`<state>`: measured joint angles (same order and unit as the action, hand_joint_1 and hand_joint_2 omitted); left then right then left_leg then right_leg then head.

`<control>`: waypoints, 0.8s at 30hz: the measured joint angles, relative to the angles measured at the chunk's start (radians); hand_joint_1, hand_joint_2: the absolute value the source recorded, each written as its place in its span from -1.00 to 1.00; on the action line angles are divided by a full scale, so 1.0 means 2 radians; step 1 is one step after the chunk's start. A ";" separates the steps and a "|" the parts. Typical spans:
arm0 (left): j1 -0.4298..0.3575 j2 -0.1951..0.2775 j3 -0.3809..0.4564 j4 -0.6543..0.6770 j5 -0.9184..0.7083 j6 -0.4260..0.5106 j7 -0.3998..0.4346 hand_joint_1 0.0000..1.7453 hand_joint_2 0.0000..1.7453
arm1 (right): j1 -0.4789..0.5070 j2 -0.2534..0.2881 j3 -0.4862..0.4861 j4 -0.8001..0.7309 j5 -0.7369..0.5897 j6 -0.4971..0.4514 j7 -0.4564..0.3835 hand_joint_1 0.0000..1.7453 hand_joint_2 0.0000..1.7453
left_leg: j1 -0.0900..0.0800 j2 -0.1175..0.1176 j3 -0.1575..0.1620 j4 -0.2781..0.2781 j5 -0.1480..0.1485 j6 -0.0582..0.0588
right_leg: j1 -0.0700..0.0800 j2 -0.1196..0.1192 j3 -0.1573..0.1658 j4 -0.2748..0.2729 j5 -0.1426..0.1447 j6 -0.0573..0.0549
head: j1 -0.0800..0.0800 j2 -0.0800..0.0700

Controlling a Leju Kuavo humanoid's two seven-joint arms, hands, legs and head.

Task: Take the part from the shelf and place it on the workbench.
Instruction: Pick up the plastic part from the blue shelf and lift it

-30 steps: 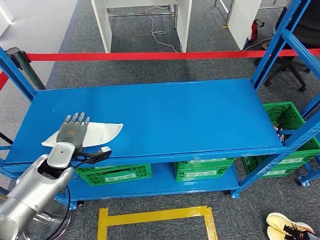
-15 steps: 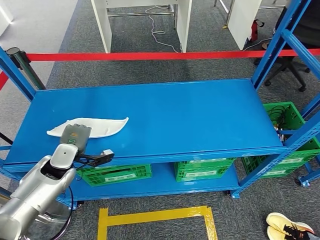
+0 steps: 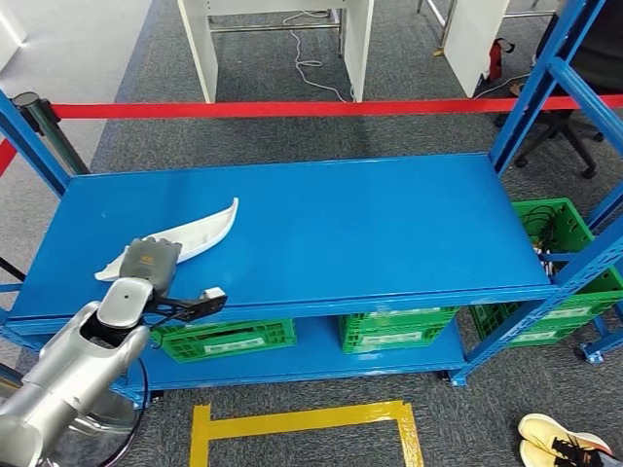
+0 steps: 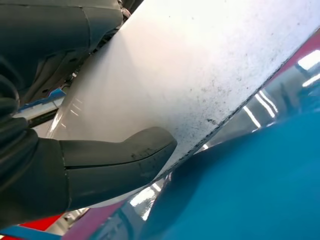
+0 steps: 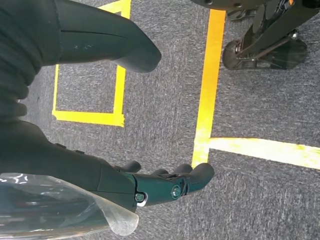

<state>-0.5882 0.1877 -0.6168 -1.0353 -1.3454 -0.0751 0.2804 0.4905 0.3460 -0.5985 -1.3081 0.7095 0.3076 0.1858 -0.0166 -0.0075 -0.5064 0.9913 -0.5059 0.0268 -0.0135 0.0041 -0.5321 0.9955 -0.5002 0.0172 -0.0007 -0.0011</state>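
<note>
Head view: the white curved part (image 3: 193,236) is now tilted off the blue shelf (image 3: 352,224), clamped by the left robot hand (image 3: 151,261); lift-off is judged underway.

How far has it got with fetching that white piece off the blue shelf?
The grab looks done: the left hand grips the white part, thumb pressed on it, one end tilted up off the blue shelf. The right hand hangs open over the floor. Left: lifting it clear and carrying it to a workbench.
</note>
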 joint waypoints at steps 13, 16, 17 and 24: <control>0.000 0.000 0.000 0.000 0.006 0.008 -0.006 1.00 1.00 | 0.000 0.000 0.000 0.000 -0.001 0.000 0.000 -1.00 1.00 | 0.000 0.000 0.000 0.000 0.000 0.000 | 0.000 0.000 0.000 0.000 0.000 0.000 | 0.000 0.000; 0.000 0.000 0.000 0.000 0.006 0.008 -0.006 1.00 1.00 | 0.000 0.000 0.000 0.000 -0.001 0.000 0.000 -1.00 1.00 | 0.000 0.000 0.000 0.000 0.000 0.000 | 0.000 0.000 0.000 0.000 0.000 0.000 | 0.000 0.000; 0.000 0.000 0.000 0.000 0.006 0.008 -0.006 1.00 1.00 | 0.000 0.000 0.000 0.000 -0.001 0.000 0.000 -1.00 1.00 | 0.000 0.000 0.000 0.000 0.000 0.000 | 0.000 0.000 0.000 0.000 0.000 0.000 | 0.000 0.000; 0.000 0.000 0.000 0.000 0.006 0.008 -0.006 1.00 1.00 | 0.000 0.000 0.000 0.000 -0.001 0.000 0.000 -1.00 1.00 | 0.000 0.000 0.000 0.000 0.000 0.000 | 0.000 0.000 0.000 0.000 0.000 0.000 | 0.000 0.000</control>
<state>-0.5882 0.1873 -0.6165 -1.0354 -1.3332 -0.0592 0.2692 0.4908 0.3460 -0.5978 -1.3081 0.7083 0.3076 0.1854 -0.0167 -0.0076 -0.5064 0.9913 -0.5059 0.0268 -0.0136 0.0041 -0.5321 0.9955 -0.5002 0.0172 -0.0007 -0.0011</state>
